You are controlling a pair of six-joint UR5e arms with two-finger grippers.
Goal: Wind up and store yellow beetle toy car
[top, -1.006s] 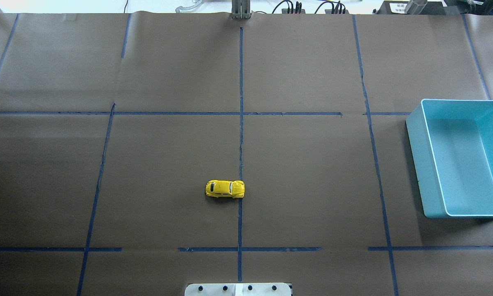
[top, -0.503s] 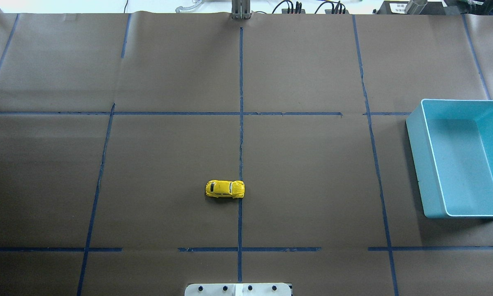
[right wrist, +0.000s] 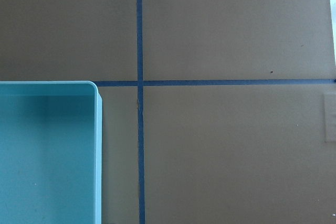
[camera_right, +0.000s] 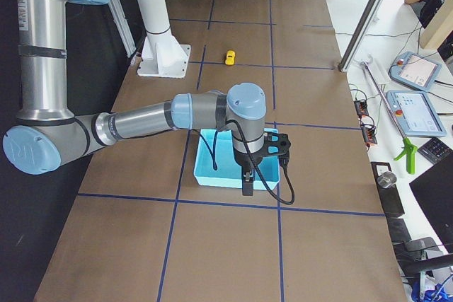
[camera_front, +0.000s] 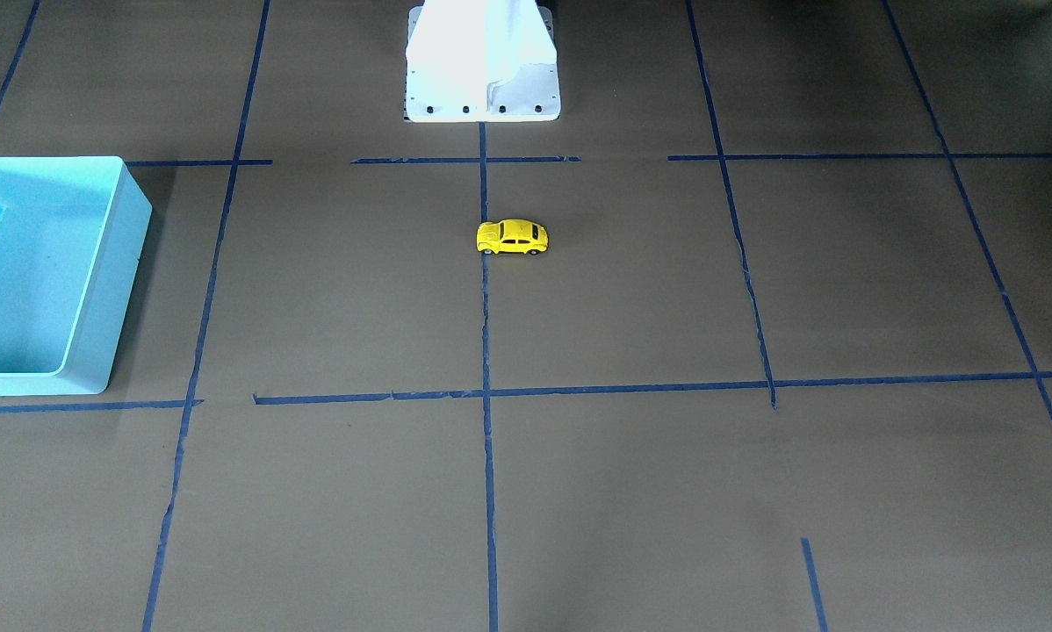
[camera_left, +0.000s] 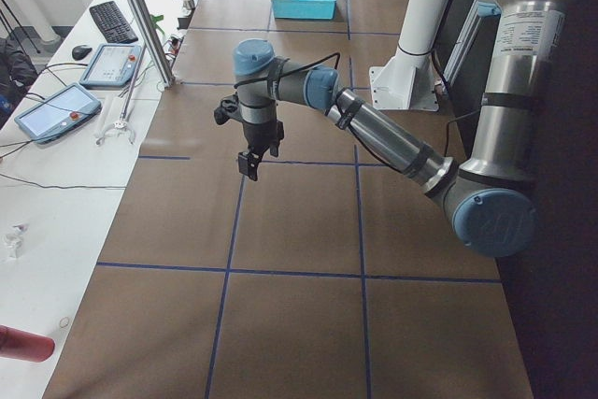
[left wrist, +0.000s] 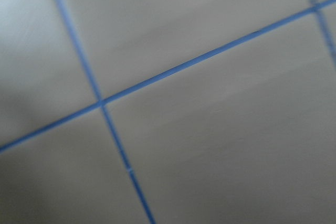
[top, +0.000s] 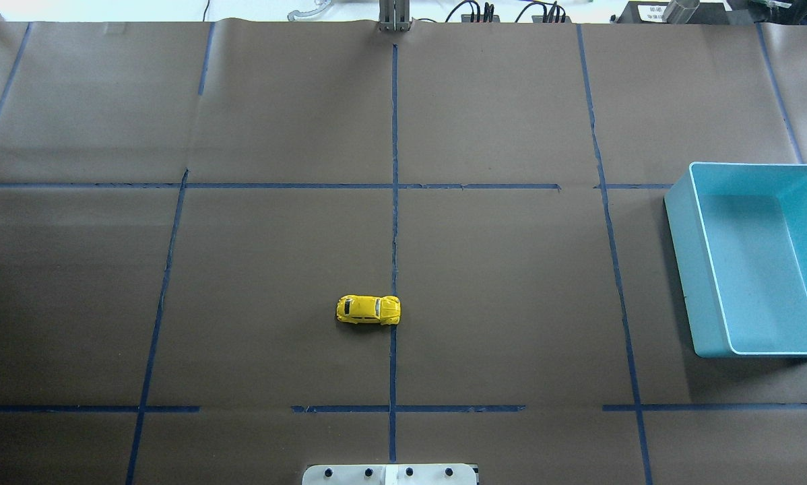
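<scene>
The yellow beetle toy car [top: 368,310] stands on its wheels on the brown paper near the centre tape line, untouched. It also shows in the front view [camera_front: 512,237] and, small, in the right side view [camera_right: 230,57]. My left gripper [camera_left: 248,167] hangs above the table far from the car and shows only in the left side view; it is open. My right gripper [camera_right: 246,187] hangs over the light-blue bin [camera_right: 212,167] and shows only in the right side view, so I cannot tell if it is open.
The light-blue bin [top: 686,269] is empty and sits at the table's right edge; it also shows in the front view [camera_front: 104,281] and the right wrist view [right wrist: 47,150]. The white robot base [camera_front: 482,61] stands behind the car. Blue tape lines grid the paper.
The car and the bin have not moved. Only the shading inside the bin has shifted slightly.
</scene>
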